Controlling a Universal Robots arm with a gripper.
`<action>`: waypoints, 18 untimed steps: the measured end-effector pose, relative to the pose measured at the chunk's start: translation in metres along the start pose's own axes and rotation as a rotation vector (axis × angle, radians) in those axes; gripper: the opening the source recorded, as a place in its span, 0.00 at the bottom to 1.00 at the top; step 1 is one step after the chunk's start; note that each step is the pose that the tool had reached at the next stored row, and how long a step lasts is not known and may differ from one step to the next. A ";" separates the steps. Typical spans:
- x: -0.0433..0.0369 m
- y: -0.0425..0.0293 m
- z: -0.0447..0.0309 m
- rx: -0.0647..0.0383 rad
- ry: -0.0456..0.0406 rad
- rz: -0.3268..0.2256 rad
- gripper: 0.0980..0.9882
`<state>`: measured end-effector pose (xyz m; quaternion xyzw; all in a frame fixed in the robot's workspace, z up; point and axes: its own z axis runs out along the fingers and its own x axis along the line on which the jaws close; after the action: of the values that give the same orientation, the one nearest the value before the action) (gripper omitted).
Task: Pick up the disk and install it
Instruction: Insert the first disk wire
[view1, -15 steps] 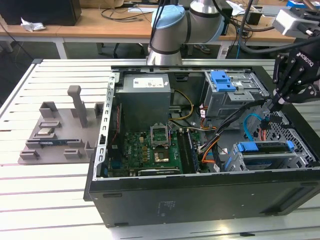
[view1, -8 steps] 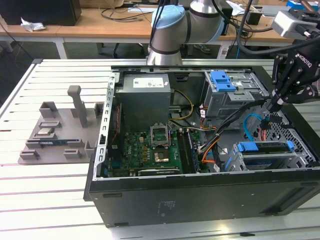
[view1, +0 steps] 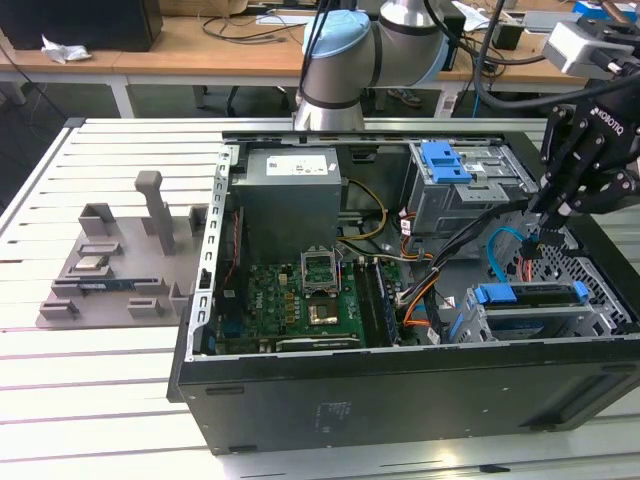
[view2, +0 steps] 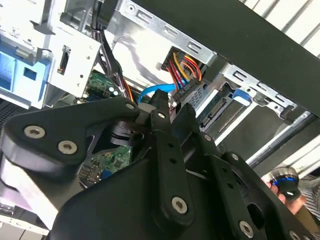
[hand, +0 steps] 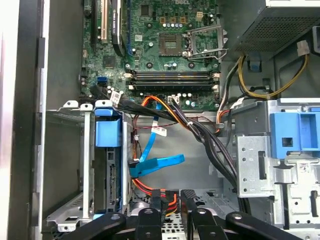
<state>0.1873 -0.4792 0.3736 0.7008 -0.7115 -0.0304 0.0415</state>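
The disk (view1: 538, 316) lies seated in the lower drive cage at the exterior view's right, with its blue rail (view1: 530, 293) along the top edge. In the first wrist view the disk (hand: 109, 180) stands on edge in that cage under the blue rail (hand: 107, 132). My gripper (view1: 537, 232) hangs just above and behind the cage. Its fingers (hand: 159, 200) stand close together, part open at a black power connector (view2: 186, 89) with red, yellow and orange wires. The connector sits just off the disk's rear end (view2: 216, 109).
The open computer case (view1: 400, 400) lies on a white slatted table (view1: 100, 400). Inside are the motherboard (view1: 300, 300), power supply (view1: 290, 195) and an upper cage with a blue latch (view1: 445, 160). A loose blue data cable (hand: 160, 162) hangs beside the gripper. A grey fixture (view1: 110, 270) lies left.
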 end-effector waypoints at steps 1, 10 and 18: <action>-0.0005 -0.0008 0.0001 0.000 0.0137 0.001 0.23; -0.0114 -0.0125 0.0054 -0.005 0.0822 0.008 0.23; -0.0151 -0.0143 0.0160 -0.007 0.0961 0.010 0.23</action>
<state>0.2002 -0.4646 0.3560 0.6978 -0.7120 0.0010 0.0782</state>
